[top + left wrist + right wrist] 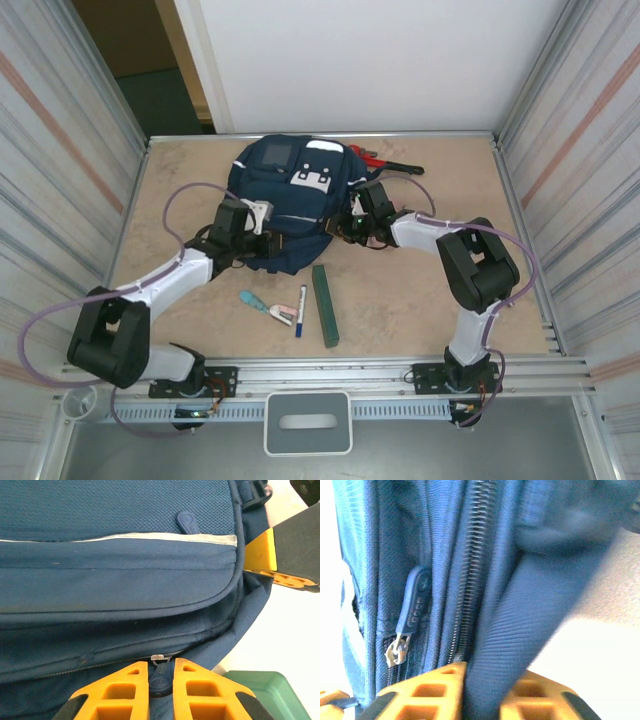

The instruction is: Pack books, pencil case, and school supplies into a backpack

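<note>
The navy backpack lies flat at the back middle of the table. My left gripper is at its near left edge, shut on a dark blue zipper pull of the lower zipper. My right gripper is at the pack's right side, shut on a wide navy strap beside a closed zipper. A slim green pencil case, a white marker with a blue cap and a teal-and-pink stapler-like item lie on the table in front of the pack.
A red-handled tool lies behind the backpack's right corner. A second zipper pull hangs left of the strap. Striped side walls enclose the table. The green pencil case's corner sits close to my left fingers.
</note>
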Controlling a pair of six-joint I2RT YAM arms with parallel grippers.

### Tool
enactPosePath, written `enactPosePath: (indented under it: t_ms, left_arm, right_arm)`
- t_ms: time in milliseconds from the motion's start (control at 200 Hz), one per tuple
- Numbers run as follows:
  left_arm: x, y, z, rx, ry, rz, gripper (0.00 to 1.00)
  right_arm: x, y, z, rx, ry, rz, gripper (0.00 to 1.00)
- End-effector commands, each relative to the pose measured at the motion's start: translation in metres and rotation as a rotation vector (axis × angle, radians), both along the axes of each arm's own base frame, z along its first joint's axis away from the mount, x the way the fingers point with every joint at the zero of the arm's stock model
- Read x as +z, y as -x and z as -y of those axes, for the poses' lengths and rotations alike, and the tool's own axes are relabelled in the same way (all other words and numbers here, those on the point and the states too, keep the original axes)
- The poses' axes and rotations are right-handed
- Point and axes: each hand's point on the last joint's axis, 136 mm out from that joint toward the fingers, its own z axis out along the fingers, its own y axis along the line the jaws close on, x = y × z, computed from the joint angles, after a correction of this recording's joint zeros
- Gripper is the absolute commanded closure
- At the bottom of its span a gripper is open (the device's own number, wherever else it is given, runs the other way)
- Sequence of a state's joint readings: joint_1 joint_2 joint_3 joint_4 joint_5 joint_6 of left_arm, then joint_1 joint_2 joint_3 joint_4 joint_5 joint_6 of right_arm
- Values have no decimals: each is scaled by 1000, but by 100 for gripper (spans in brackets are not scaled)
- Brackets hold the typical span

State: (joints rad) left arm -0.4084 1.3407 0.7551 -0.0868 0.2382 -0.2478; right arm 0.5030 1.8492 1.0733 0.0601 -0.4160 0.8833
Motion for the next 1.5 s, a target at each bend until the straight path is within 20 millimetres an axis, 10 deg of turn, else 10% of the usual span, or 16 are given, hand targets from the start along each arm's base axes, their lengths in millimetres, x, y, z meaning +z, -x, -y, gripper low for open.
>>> enactPosePath:
  t_ms: [0,311,496,781,1007,1107,1272,1493]
  left_arm:
    - [7,-4,-36,106,-164,87,100]
    - [9,0,-95,291,-381,133,100]
    - [17,5,-97,293,-355,140,100]
    - [37,16,-43,151,-115,158,100]
    - [38,14,-30,112,-106,159,100]
    - [34,15,-31,109,-120,154,100]
    - [21,11,-67,212,-247,159,100]
    - [18,0,-111,347,-294,164,100]
  right_arm:
    - [3,-6,18,-25,21,12,96]
    - [31,-4,20,108,-15,57,100]
    - [35,-8,8,205,-23,27,100]
    - [36,0,38,61,51,26,40]
    - [16,28,-6,49,-39,-9,22]
    - [10,19,-18,54,-36,-7,32]
    - [17,-1,-1,46,45,54,86]
    - [23,-9,23,89,89,59,100]
